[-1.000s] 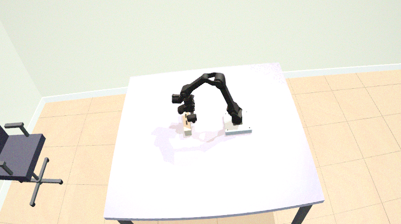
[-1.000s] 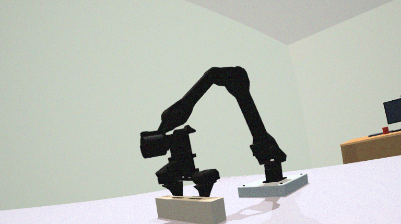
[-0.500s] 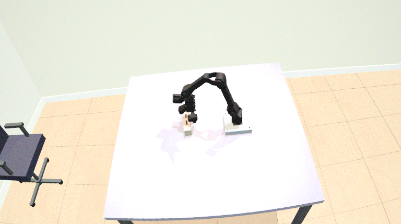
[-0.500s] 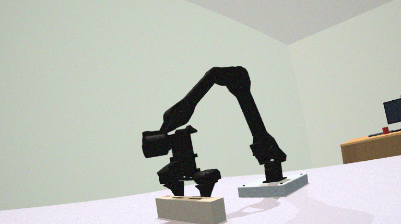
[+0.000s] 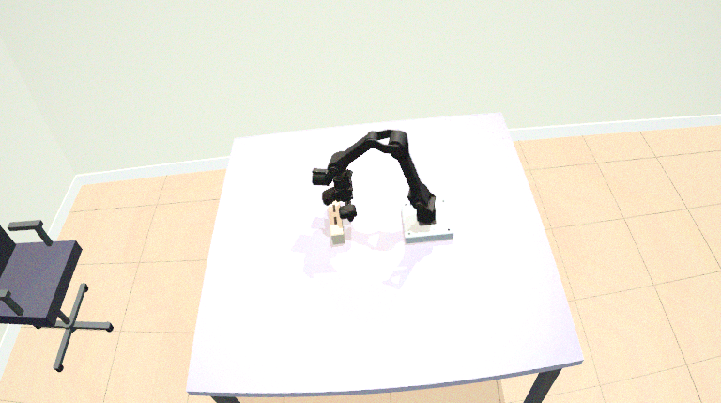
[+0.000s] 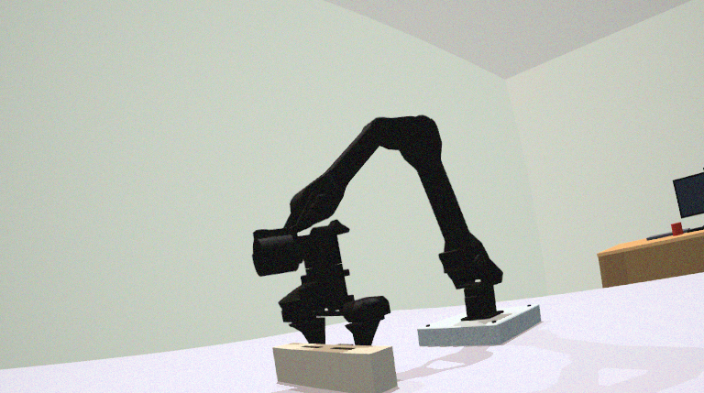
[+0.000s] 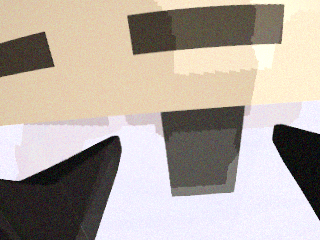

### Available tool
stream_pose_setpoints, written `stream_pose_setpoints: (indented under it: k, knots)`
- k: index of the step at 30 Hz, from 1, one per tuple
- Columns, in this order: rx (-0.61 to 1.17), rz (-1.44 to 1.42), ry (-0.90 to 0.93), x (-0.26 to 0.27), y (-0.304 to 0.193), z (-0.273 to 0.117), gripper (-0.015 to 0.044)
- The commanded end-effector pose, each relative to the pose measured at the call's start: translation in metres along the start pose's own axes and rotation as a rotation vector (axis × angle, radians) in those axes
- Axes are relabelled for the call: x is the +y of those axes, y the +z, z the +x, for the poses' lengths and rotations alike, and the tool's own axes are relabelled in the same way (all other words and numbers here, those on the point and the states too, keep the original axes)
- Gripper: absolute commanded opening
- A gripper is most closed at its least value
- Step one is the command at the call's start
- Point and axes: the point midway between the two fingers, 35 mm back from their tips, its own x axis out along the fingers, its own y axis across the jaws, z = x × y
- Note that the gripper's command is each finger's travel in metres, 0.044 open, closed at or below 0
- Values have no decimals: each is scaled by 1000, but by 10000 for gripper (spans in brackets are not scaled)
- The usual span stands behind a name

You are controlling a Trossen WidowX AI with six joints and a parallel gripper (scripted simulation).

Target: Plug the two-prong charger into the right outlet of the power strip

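The beige power strip [image 5: 337, 237] [image 6: 332, 370] [image 7: 90, 92] lies on the table, with dark slots in its top. In the wrist view, one slot [image 7: 200, 30] is near the top middle and another slot [image 7: 25, 55] is cut off at the left. A dark grey block [image 7: 202, 155], seemingly the charger, shows below the strip's edge in the wrist view, between the fingers with gaps on both sides. Its prongs are not visible, and the top and exterior views do not show it clearly. My gripper [image 5: 340, 205] [image 6: 340, 342] [image 7: 196, 138] is open and points down, low beside the strip, holding nothing.
The arm's pale base plate [image 5: 429, 237] [image 6: 459, 337] stands on the white table [image 5: 382, 324] [image 6: 155, 367], to the right of the strip. An office chair [image 5: 39, 276] is on the floor at the left. A wooden desk [image 6: 648, 261] is in the background.
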Motion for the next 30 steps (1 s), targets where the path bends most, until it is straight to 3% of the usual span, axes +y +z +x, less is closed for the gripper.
stream_pose_setpoints:
  k: [1, 30]
  knots:
    - [-4, -5, 3, 1, -2, 0, 440]
    - [-2, -5, 2, -1, -37, 2, 440]
